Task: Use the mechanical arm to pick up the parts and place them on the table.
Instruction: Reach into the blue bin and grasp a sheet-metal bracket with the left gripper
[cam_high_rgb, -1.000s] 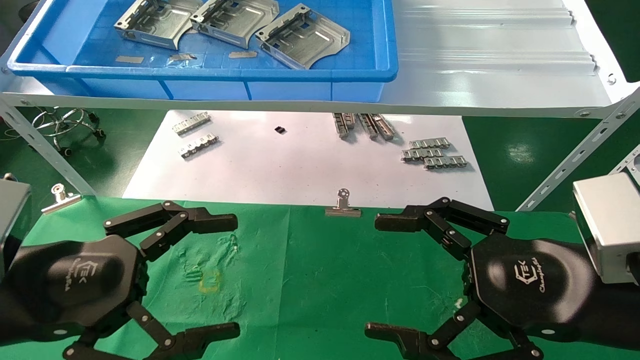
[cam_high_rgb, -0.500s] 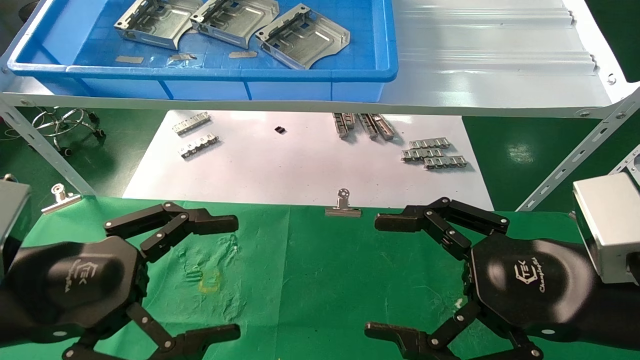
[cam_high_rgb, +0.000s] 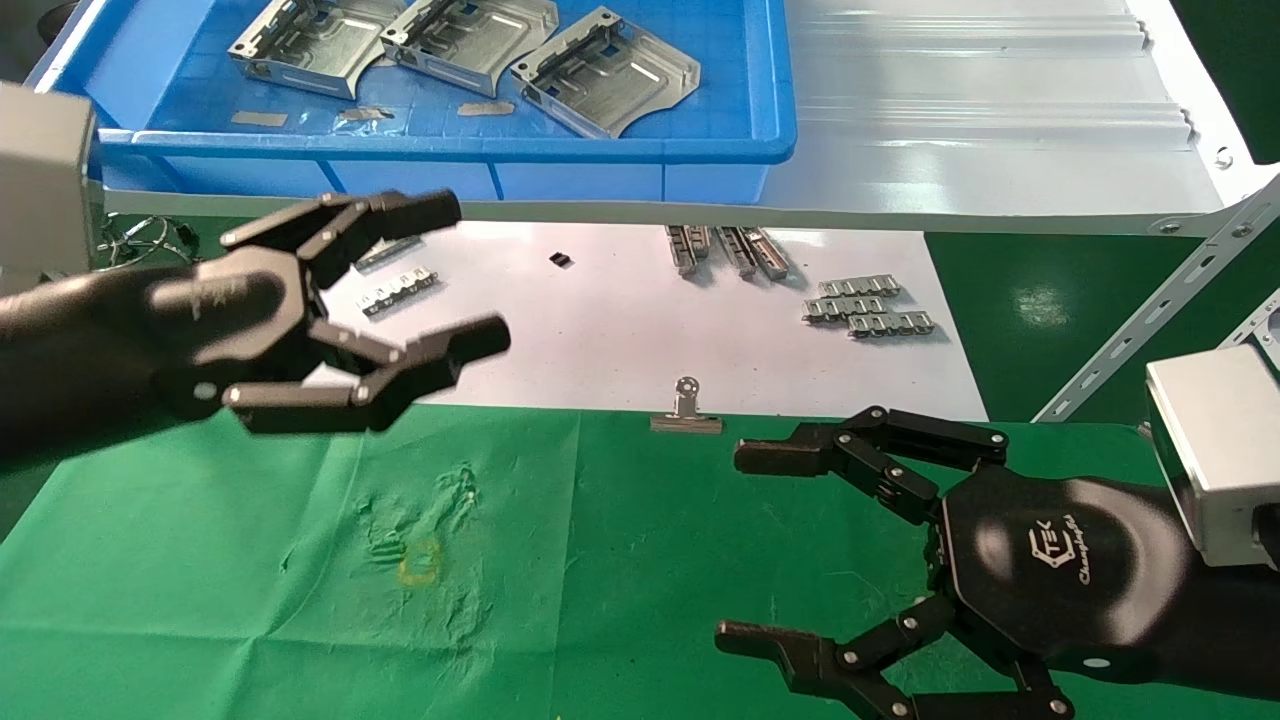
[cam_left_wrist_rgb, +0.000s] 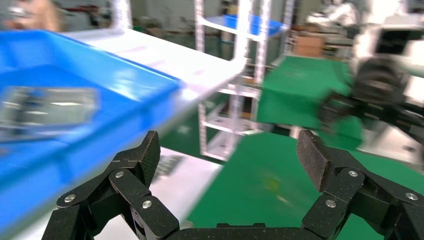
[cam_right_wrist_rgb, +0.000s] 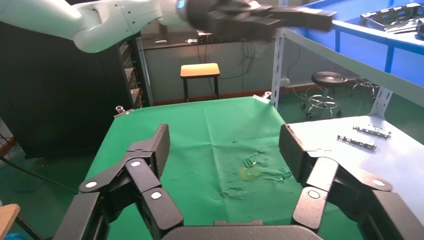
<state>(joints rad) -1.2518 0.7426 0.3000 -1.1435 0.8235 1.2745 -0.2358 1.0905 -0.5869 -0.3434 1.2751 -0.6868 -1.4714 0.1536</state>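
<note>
Three shiny silver parts (cam_high_rgb: 305, 40) (cam_high_rgb: 470, 40) (cam_high_rgb: 605, 72) lie in a blue bin (cam_high_rgb: 450, 150) on the white shelf. One shows blurred in the left wrist view (cam_left_wrist_rgb: 47, 107). My left gripper (cam_high_rgb: 455, 275) (cam_left_wrist_rgb: 231, 155) is open and empty. It is raised in front of the shelf edge, below the bin, over the far edge of the green table (cam_high_rgb: 600, 560). My right gripper (cam_high_rgb: 750, 548) (cam_right_wrist_rgb: 225, 145) is open and empty, high over the green cloth (cam_right_wrist_rgb: 200, 130) at the right.
A white paper sheet (cam_high_rgb: 600, 320) beyond the cloth carries small toothed strips (cam_high_rgb: 870, 305). A binder clip (cam_high_rgb: 686, 410) grips the cloth's far edge. The white ribbed shelf (cam_high_rgb: 980, 130) overhangs the sheet, with a slanted strut (cam_high_rgb: 1150, 310) at the right.
My left gripper has moved up and forward towards the shelf and bin. My right gripper has shifted only slightly.
</note>
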